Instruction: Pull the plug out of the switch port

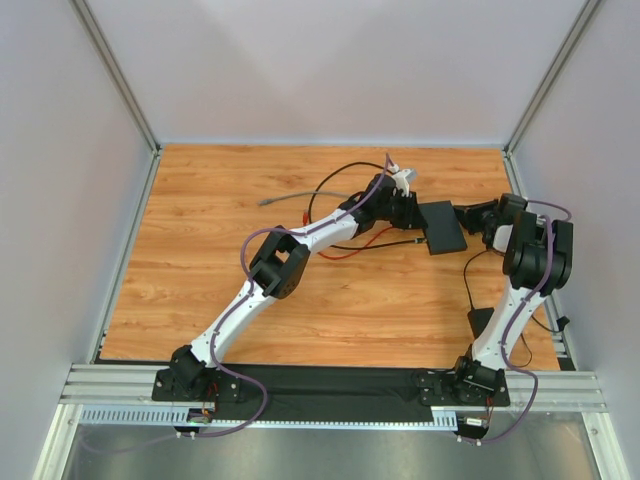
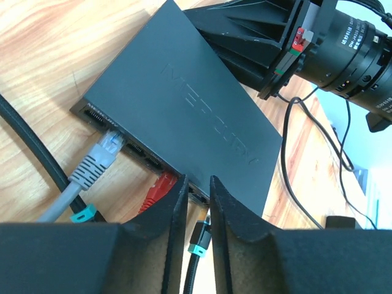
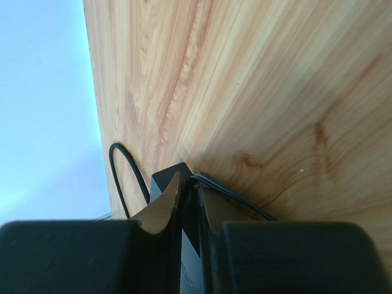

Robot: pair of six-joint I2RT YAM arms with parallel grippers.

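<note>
The switch (image 1: pixel 443 227) lies flat on the bench (image 1: pixel 200 250), its far edge up against the right claw (image 3: pixel 191 202); the left claw (image 2: pixel 199 199) is slightly open over the black plug (image 2: pixel 197 236), so the next move, I judge, is a grip and a straight pull out of the port.

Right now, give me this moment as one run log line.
left gripper: above black plug, empty | right gripper: nearly shut against switch | grey plug, red plug: still in ports

Matte black plastic switch (image 2: pixel 184 104) on smooth wood-grain table (image 1: pixel 200 250)
</note>
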